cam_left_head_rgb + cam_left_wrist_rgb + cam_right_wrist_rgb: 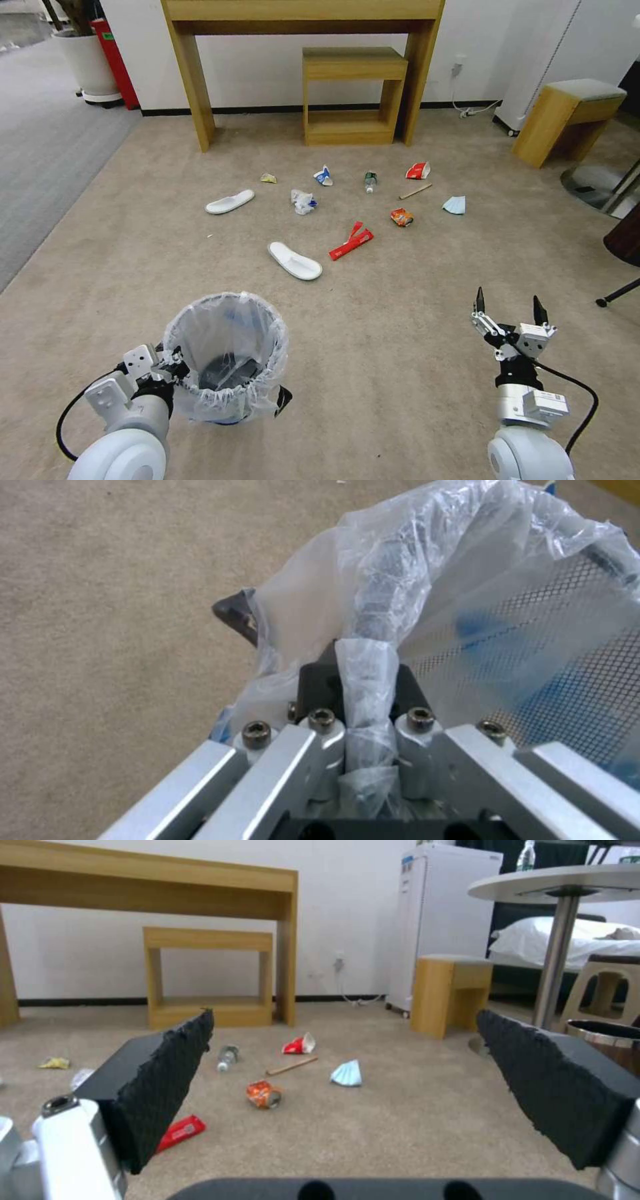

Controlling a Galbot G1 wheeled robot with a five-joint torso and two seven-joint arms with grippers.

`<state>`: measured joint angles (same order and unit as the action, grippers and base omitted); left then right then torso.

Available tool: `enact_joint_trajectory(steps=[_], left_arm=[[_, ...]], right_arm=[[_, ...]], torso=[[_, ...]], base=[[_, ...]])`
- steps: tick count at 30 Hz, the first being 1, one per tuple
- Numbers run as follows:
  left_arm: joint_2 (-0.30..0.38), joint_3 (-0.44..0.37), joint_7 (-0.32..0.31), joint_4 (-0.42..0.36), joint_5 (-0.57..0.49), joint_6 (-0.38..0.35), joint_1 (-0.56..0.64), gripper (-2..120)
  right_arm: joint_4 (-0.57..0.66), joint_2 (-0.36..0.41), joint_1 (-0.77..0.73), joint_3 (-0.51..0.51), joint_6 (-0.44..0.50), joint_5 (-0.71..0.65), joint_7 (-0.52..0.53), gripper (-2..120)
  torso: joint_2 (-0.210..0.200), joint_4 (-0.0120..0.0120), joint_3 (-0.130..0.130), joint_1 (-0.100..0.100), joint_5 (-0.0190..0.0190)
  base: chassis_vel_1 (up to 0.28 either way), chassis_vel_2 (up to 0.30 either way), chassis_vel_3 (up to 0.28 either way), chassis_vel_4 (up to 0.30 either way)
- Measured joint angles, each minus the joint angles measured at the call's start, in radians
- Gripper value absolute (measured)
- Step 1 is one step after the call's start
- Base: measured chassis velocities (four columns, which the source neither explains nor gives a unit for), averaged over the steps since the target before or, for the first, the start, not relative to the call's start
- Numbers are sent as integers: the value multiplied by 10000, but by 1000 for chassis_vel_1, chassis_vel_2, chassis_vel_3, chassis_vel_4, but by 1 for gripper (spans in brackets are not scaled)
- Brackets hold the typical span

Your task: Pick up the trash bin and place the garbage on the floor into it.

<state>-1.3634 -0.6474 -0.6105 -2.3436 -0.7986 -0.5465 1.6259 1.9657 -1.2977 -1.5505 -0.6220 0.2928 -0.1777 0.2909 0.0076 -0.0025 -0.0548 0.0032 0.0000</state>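
While the left gripper (363, 705) pinches the rim and bag liner of the trash bin (227, 357), its fingers closed tight on the bunched plastic, the pick-up step looks done or nearly so; whether the bin is clear of the floor (400, 373) I cannot tell. The right gripper (510, 313) hovers to the right of the bin, its fingers spread wide and holding nothing. Every piece of garbage lies beyond the bin: the nearer slipper (295, 260) and red wrapper (351, 244) closest, the mask (455, 205) farthest right. Next, I judge, the bin must be brought to the litter and the free gripper lowered onto one piece. Something dark lies inside the bin, blurred by the liner.
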Motion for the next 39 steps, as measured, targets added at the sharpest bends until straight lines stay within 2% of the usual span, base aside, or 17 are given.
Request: enact_joint_trajectory(steps=[9, 27, 39], left_arm=[[48, -295, 10, 137, -206, -1, -140, 3], [-106, -347, 52, 249, -106, 53, -143, 3], [-291, -362, 87, 200, 60, 91, -72, 3]], right_arm=[[-13, 49, 16, -68, 106, 15, 88, 100], [-125, -46, 123, -70, 237, 222, 99, 100], [-164, -9, 205, -43, 319, 173, 41, 97]], torso=[[0, 0, 1, 0, 0], [1, -1, 1, 0, 1], [0, 2, 0, 0, 0]], base=[[0, 0, 0, 0], [0, 0, 0, 0], [150, 151, -145, -152]])
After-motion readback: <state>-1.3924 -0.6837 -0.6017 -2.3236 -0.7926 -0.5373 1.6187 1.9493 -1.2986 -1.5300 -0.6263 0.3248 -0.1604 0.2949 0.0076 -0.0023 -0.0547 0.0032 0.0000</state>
